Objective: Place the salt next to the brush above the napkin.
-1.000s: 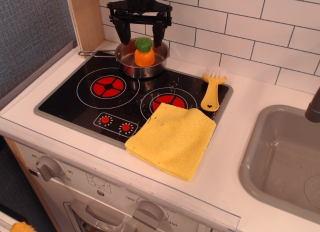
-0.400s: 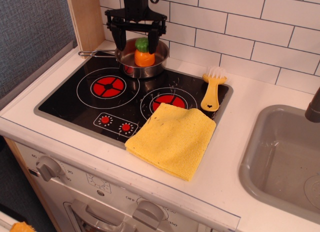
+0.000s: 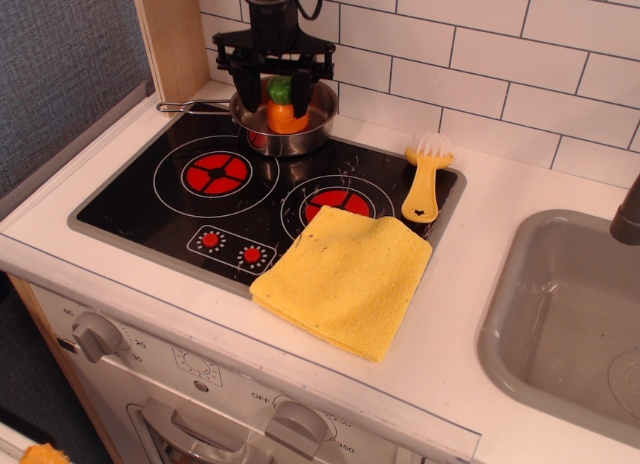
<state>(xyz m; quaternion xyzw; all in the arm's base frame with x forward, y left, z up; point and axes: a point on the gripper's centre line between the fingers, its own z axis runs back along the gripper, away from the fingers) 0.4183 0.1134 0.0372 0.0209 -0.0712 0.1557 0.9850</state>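
Salt (image 3: pixel 284 106) sits upright in the pan (image 3: pixel 312 127) at the back of the stove (image 3: pixel 170 199). My gripper (image 3: pixel 274 92) is lowered around it, jaws spread to either side, not clenched on it. Well apart to the right, the brush (image 3: pixel 423 182) lies just above the napkin (image 3: pixel 345 277) on the surface (image 3: pixel 500 174).

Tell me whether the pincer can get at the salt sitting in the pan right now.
Probably yes: the pincer hangs open over the pan, its fingers flanking the salt, with nothing between them.
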